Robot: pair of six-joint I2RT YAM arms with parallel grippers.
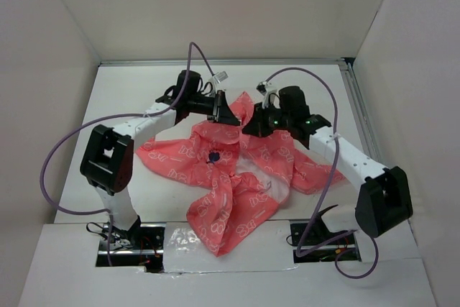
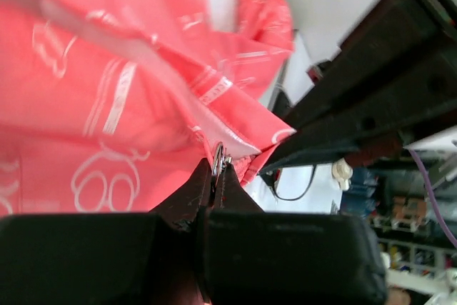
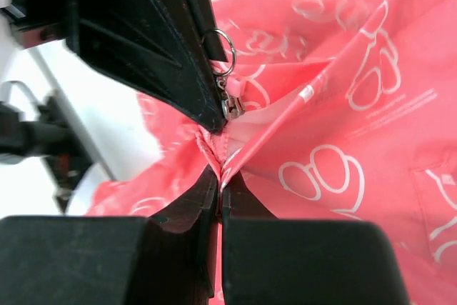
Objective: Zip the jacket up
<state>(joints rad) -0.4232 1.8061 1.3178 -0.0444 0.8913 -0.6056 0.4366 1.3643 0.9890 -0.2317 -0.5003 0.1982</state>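
Note:
The coral-pink jacket (image 1: 230, 185) with white outline print lies crumpled at the table's middle, its dark blue chest mark (image 1: 213, 157) facing up. One end is lifted between both grippers. My left gripper (image 1: 231, 118) is shut on the metal zipper pull ring (image 2: 218, 158); the ring and slider also show in the right wrist view (image 3: 223, 48). My right gripper (image 1: 251, 127) is shut on the jacket's zipper edge (image 3: 221, 149) just below the slider. The two grippers sit almost touching.
White side walls enclose the table. A purple cable (image 1: 54, 156) loops from each arm. The arm bases (image 1: 122, 239) stand at the near edge. A metal rail (image 1: 356, 106) runs along the right side.

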